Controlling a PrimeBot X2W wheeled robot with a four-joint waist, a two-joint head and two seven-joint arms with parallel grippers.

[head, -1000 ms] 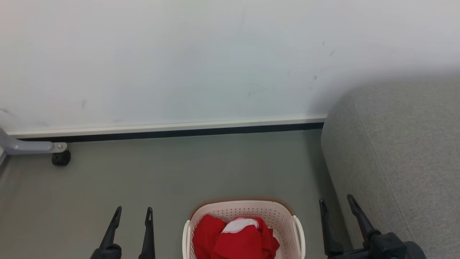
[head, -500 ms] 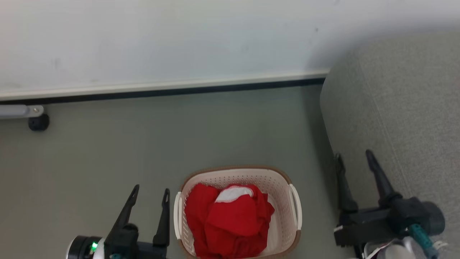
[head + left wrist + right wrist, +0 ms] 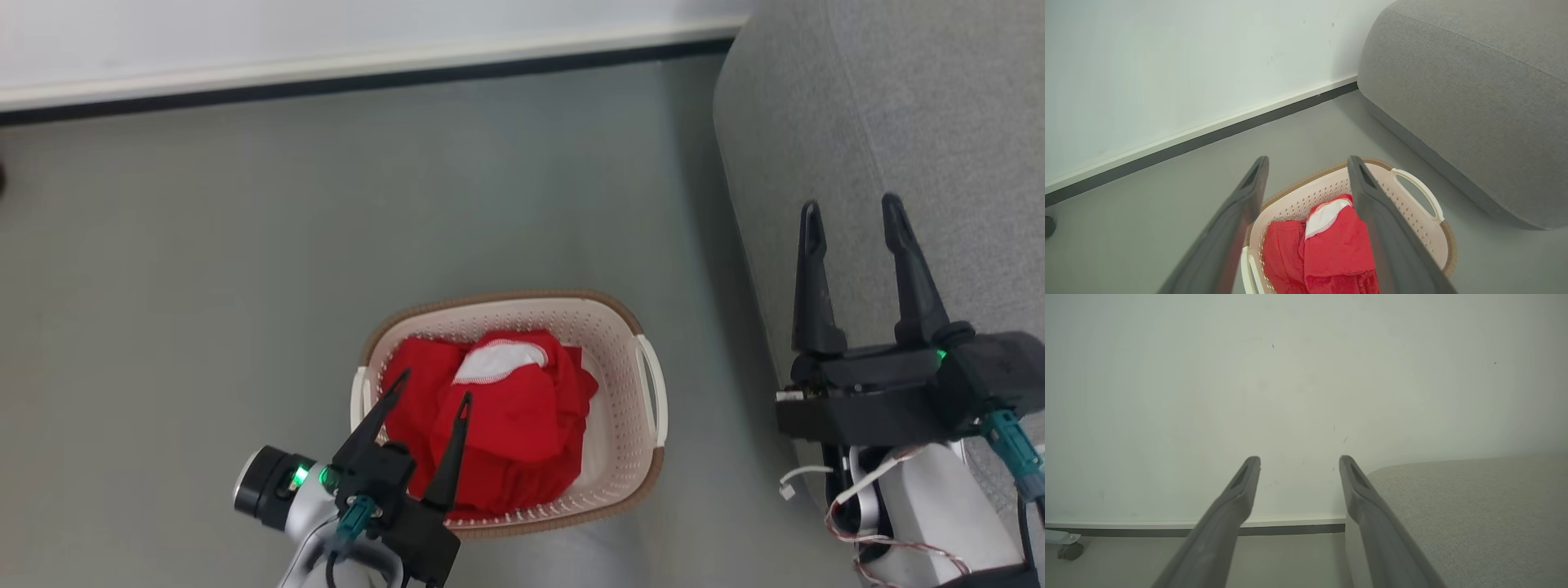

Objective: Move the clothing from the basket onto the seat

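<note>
Clothing (image 3: pixel 498 416) lies heaped in the basket (image 3: pixel 620 314) on the floor (image 3: pixel 204 245), with none yet on the seat (image 3: pixel 898 98) at right. The left end effector (image 3: pixel 435 385), wide and empty, has swung from beside the basket to over its near-left corner, so a grab looks next. The right end effector (image 3: pixel 851 204) hangs wide beside the seat.

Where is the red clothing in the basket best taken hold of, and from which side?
Probably grip the clothing at the raised, bunched fold beside its white-edged patch, the top of the heap. Come straight down from above: the basket walls close off every side, and the pile lies loose below the rim. The left gripper, jaws open, is the nearer one.
</note>
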